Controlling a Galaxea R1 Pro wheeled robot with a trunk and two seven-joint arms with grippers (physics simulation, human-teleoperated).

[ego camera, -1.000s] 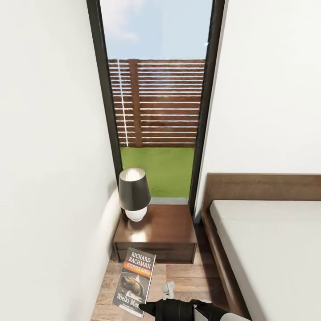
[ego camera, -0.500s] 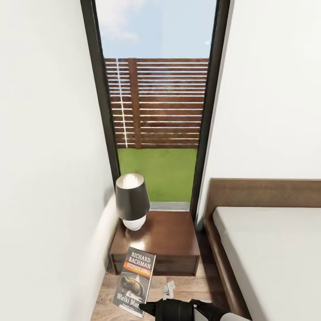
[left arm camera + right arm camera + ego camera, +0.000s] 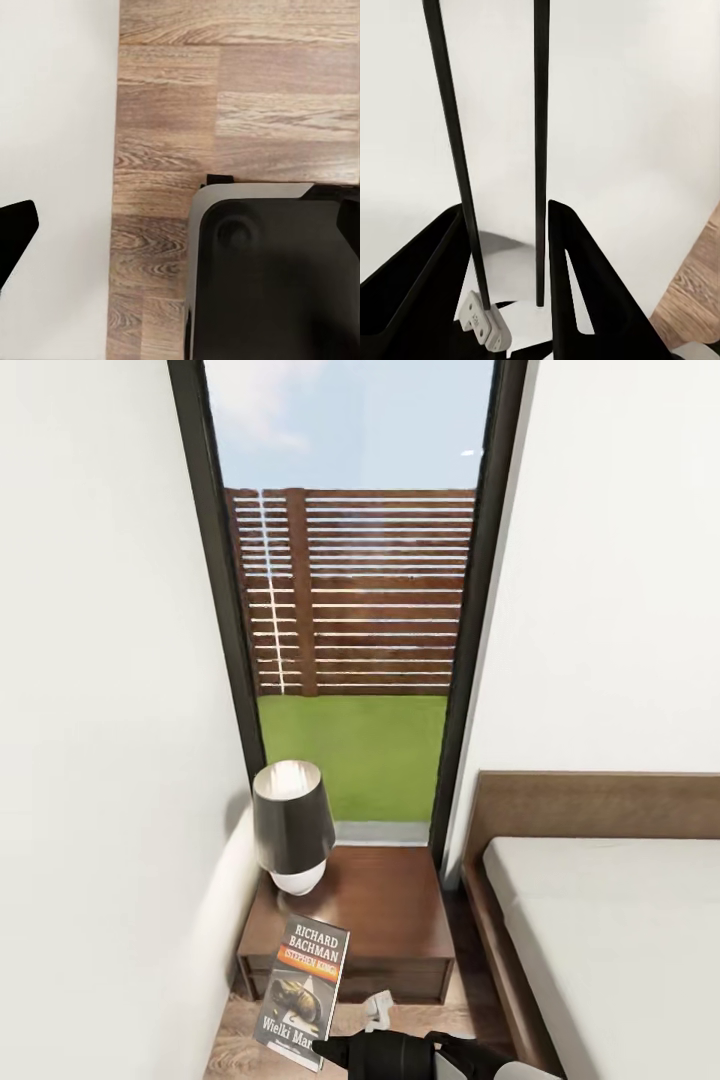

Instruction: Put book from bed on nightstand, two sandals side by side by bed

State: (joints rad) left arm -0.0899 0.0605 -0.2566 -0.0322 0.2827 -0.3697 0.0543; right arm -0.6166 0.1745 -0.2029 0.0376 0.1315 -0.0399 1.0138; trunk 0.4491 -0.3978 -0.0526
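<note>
- Right gripper (image 3: 318,1050) clamped on the book (image 3: 303,990); book held upright, cover toward camera, just in front of the nightstand (image 3: 385,900).
- Lamp (image 3: 292,825) on nightstand's left part.
- Bed (image 3: 610,930) right of nightstand.
- Left gripper: state cannot be told; wood floor (image 3: 225,97) below.

A lamp (image 3: 292,828) with a dark shade and a white base stood by the tall window (image 3: 350,600). Behind the glass lay green grass (image 3: 350,755), a slatted fence (image 3: 350,590) and blue sky.
</note>
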